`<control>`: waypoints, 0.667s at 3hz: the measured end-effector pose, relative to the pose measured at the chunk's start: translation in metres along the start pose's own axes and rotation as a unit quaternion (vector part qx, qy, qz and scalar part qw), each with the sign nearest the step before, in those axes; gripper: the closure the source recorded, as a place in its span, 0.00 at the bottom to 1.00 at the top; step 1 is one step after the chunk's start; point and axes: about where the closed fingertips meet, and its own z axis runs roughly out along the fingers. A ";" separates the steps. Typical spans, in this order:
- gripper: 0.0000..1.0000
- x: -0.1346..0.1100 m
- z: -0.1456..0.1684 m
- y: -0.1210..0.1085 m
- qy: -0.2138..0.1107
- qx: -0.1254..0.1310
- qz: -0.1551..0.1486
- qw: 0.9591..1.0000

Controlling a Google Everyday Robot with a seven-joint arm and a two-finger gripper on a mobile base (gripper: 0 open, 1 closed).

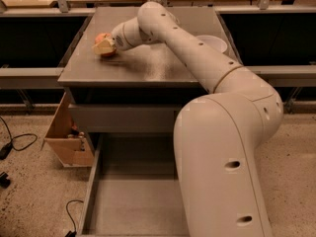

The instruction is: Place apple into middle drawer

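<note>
The apple (101,37), small and red-orange, sits on the gray cabinet top (148,65) near its left side. My gripper (105,47) is right at the apple, on its near side, and covers its lower part; the arm reaches to it from the right across the cabinet top. The middle drawer (131,196) is pulled out below the cabinet front. It is a wide gray tray with low side walls and a bare flat floor. My arm's large white body hides its right part.
A white bowl (213,43) stands on the cabinet top at the right, partly behind my arm. A cardboard box (66,137) leans beside the cabinet on the left. Black cables (19,142) lie on the speckled floor. Dark shelving flanks the cabinet.
</note>
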 end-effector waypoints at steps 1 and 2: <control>0.93 0.000 0.000 0.000 0.000 0.000 0.000 1.000; 1.00 -0.006 -0.010 0.004 0.012 0.006 -0.015 1.000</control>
